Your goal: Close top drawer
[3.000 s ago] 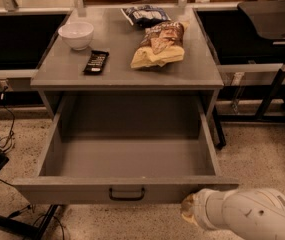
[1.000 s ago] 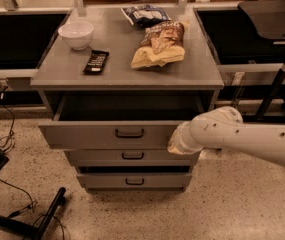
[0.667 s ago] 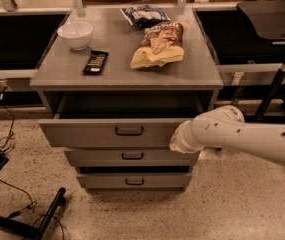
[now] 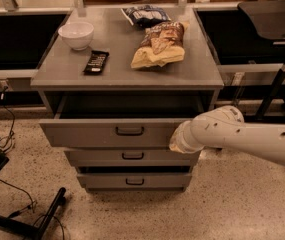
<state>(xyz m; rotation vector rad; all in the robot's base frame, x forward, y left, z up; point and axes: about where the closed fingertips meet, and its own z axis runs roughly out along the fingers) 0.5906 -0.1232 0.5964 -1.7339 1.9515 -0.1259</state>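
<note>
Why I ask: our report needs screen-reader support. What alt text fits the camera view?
The end effector of a white robot arm is against the right end of the top drawer, which stands partly open in a grey three-drawer cabinet. On its top sit a white bowl, a black object, a tan chip bag and a blue snack bag.

Views: one camera view only.
Position: in front of the cabinet (image 4: 122,74), higher than its top surface, not far from it.
Direction: it looks forward and down, so the cabinet top and the front of the top drawer (image 4: 92,133) both show.
Framing: the cabinet stands near the middle; the floor (image 4: 132,214) fills the bottom part.
Gripper: the gripper (image 4: 178,143) is at the right end of the top drawer front; its arm (image 4: 252,136) enters from the right edge.
</note>
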